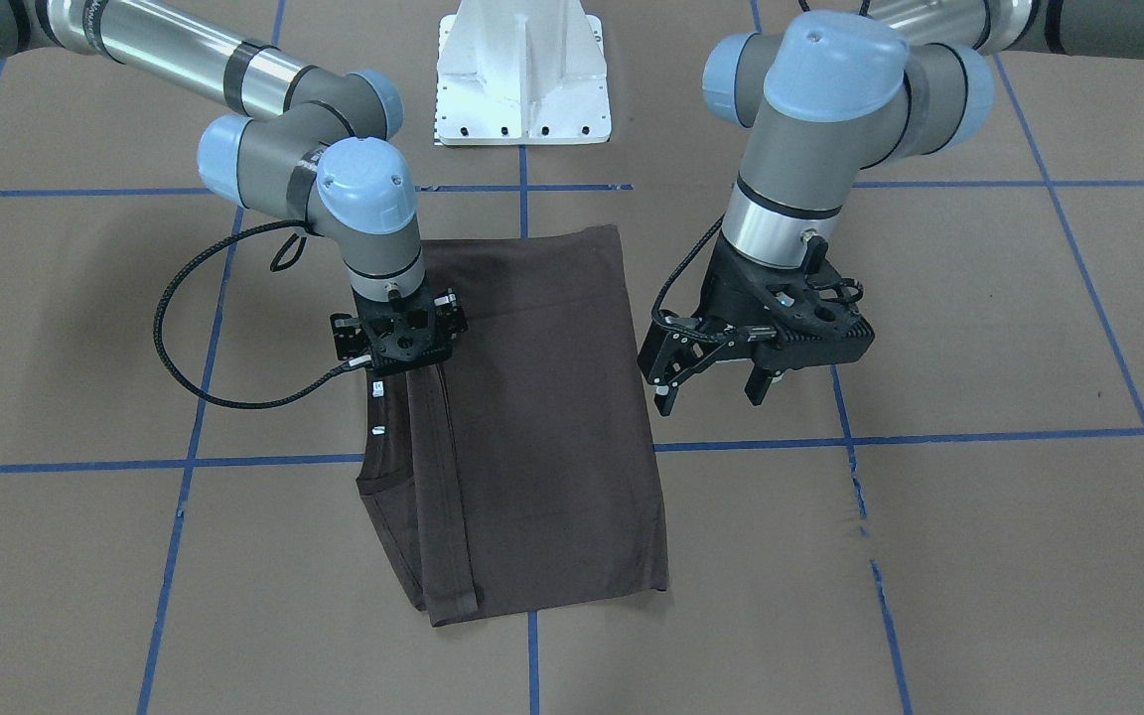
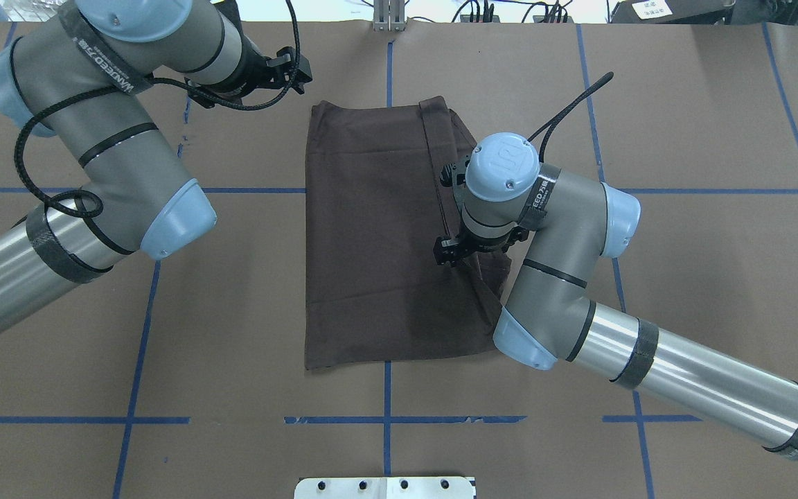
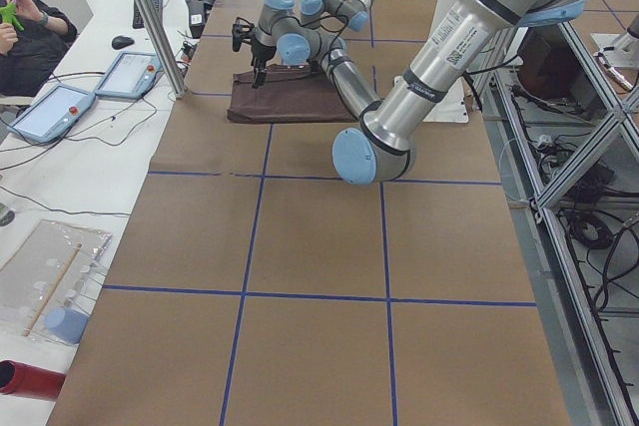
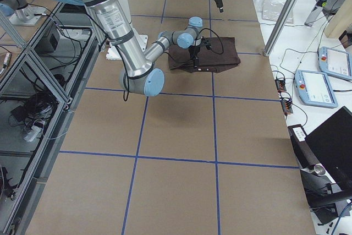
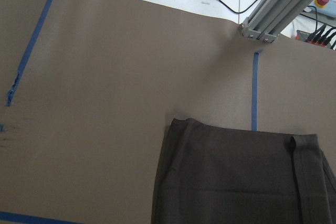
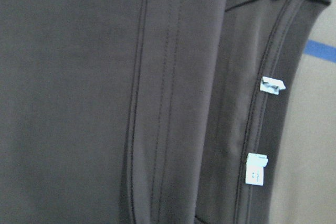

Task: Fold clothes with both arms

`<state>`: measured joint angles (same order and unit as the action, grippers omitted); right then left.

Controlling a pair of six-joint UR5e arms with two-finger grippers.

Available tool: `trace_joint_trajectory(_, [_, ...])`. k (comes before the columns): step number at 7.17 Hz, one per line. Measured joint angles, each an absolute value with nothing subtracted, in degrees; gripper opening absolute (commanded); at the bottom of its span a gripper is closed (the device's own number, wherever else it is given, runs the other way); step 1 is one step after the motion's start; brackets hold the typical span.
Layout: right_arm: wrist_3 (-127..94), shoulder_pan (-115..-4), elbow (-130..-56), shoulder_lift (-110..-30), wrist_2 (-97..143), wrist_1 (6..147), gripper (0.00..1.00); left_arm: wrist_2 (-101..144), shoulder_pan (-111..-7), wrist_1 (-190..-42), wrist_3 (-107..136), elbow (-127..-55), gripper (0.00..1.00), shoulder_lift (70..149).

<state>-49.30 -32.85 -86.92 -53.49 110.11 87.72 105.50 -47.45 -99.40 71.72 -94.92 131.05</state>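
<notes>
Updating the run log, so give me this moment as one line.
T-shirt: partly folded | right gripper: jaws open over T-shirt edge | left gripper: jaws open, beside T-shirt, empty

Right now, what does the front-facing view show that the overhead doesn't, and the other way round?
Front-facing only: two white labels on the shirt's folded edge.
Overhead only: cables past the table's far edge.
Both: the left gripper hovering beside the shirt and off it; the shirt folded to a rough rectangle, and the right gripper over its folded edge, jaws hidden in both.
</notes>
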Motion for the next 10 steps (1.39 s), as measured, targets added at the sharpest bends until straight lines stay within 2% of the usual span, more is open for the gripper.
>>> trace_joint_trajectory(6, [-48.42,-35.72,-87.51,-56.48,112.99,89.41,1.0,105.49,-47.38,-99.44,71.87,-94.89,1.0,131.06])
trace_joint_trajectory(10, [-43.5,-40.03,-92.5,-62.85,113.19,89.31,1.0,105.55,-47.3,-99.33,72.23,-95.02,1.0,131.29])
